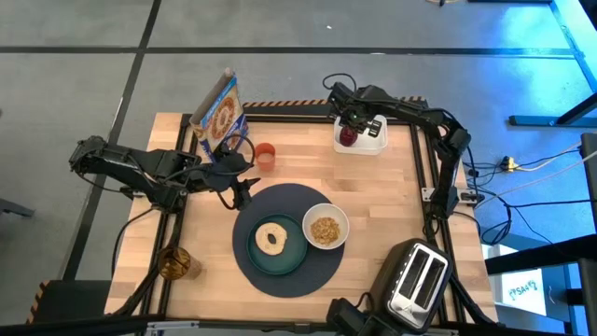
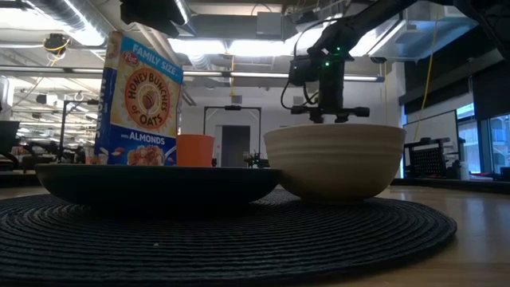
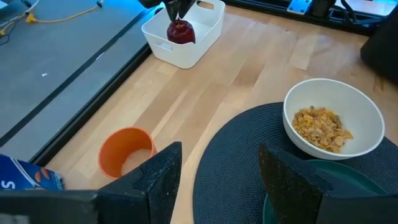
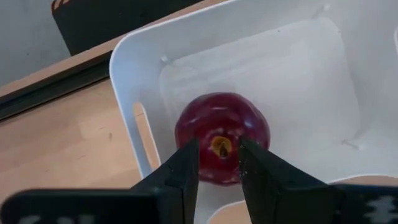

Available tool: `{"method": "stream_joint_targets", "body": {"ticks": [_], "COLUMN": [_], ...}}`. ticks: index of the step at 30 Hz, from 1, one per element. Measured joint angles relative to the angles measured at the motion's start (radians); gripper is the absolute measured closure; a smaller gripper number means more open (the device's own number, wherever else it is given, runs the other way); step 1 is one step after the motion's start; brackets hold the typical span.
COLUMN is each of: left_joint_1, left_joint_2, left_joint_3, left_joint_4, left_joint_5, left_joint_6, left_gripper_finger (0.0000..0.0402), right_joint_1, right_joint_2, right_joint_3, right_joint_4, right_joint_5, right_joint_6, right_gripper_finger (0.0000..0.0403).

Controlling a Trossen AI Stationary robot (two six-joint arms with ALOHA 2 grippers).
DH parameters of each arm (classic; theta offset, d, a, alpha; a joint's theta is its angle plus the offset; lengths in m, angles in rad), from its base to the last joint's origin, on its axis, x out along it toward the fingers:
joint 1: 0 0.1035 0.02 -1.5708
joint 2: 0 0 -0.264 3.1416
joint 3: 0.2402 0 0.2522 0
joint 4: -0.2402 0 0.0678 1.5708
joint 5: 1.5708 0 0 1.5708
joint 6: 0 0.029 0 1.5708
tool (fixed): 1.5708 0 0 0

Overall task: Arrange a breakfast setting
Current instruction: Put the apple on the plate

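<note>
Step in hand: fetching the apple [image 4: 222, 144]; judged to be the pick-up stage.
Apple location: inside the white container [image 1: 371, 140] at the far right corner of the surface [image 1: 373, 187].
Right hand [image 4: 217, 163]: directly above the apple, fingers narrowed close together over the stem; a grip is not confirmed.
Left hand [image 3: 219, 168]: fingers spread apart and empty, by the orange cup [image 1: 265, 156], toward the far left.
Setting so far: placemat [image 1: 322, 266] near the front edge carries the plate [image 1: 291, 258] with bagel [image 1: 271, 239] and the bowl [image 1: 326, 226] of cereal.
Next move: likely secure the apple, lift it clear of the container walls, carry it to the placemat.
</note>
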Motion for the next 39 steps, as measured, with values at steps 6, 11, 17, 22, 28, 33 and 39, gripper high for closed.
{"method": "stream_joint_targets", "body": {"ticks": [6,11,17,22,28,33,39], "left_joint_1": [0.000,0.000,0.000,0.000,0.000,0.000,0.000], "left_joint_2": [0.000,0.000,0.000,0.000,0.000,0.000,0.000], "left_joint_3": [0.000,0.000,0.000,0.000,0.000,0.000,0.000], "left_joint_4": [-0.004,-0.010,-0.011,-0.011,-0.011,-0.010,-0.001], "left_joint_5": [0.001,0.001,0.001,-0.001,-0.001,-0.002,-0.002], "left_joint_6": [0.000,0.000,0.019,0.025,0.023,0.017,0.018], "left_gripper_finger": [0.0195,0.0195,0.0195,0.0195,0.0195,0.0195,0.0195], "right_joint_1": [-0.001,0.000,0.000,0.000,0.006,0.043,0.095], "right_joint_2": [0.027,0.031,0.032,0.033,0.029,-0.027,-0.099], "right_joint_3": [0.000,0.000,0.000,0.000,0.000,0.000,0.000], "right_joint_4": [-0.007,-0.003,0.000,0.000,-0.005,0.001,0.003], "right_joint_5": [-0.012,-0.002,-0.001,-0.009,-0.011,0.076,0.121], "right_joint_6": [0.003,0.003,-0.017,-0.032,-0.038,-0.047,-0.106], "right_gripper_finger": [0.0306,0.0307,0.0351,0.0396,0.0392,0.0396,0.0399]}}
